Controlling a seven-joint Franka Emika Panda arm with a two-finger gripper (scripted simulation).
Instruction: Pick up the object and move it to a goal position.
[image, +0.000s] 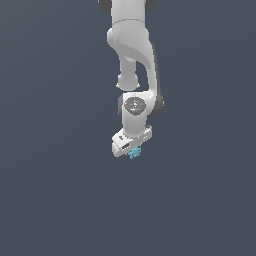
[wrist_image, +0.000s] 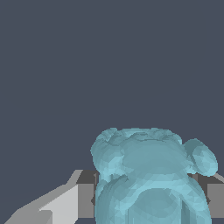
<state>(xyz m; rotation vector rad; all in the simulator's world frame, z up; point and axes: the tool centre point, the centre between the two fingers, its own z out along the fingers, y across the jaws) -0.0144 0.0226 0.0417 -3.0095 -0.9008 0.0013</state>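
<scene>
The object (image: 134, 152) is a small lumpy turquoise blob tucked under the white gripper (image: 132, 150) at the end of the arm. In the wrist view the object (wrist_image: 148, 175) fills the space between the two fingers (wrist_image: 85, 199), whose grey pads press against its sides. The gripper is shut on it. In the exterior view most of the blob is hidden by the hand, and only its lower part pokes out below.
The white arm (image: 132, 45) comes down from the top of the exterior view. Around it there is only a plain dark grey-blue surface, with no other objects or edges in sight.
</scene>
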